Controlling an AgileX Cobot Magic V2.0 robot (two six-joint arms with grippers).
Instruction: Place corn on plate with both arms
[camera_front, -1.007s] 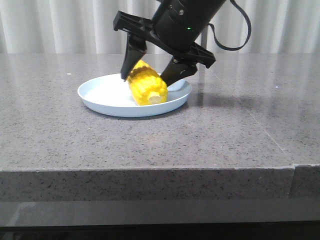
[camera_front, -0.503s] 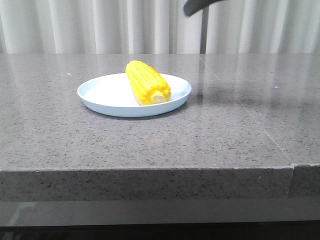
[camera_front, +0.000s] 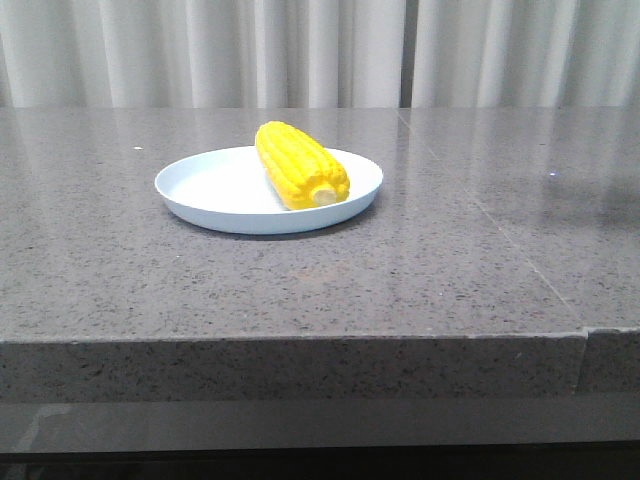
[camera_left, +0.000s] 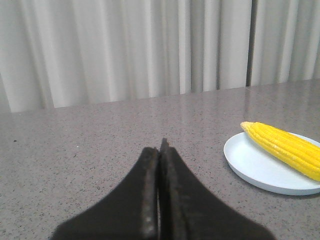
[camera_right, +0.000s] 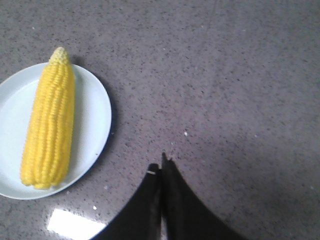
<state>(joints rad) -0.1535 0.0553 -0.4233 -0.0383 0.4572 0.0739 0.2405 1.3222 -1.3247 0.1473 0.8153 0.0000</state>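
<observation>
On the grey speckled stone table, my front view shows the pale blue-white plate left of centre, with the corn cob lying across its right half, its cream stub end pointing toward me near the front rim. Neither arm appears in this view; pale curtains hang behind the table.

From the left wrist I see the left gripper with its black fingers pressed flat together, clenched on nothing, high over bare tabletop. The plate and corn sit off to one side, well apart from the fingers.

From the right wrist I look down at the right gripper, its fingers likewise closed against each other and empty. The plate lies near but clear of the fingertips, the corn resting lengthwise across it.
</observation>
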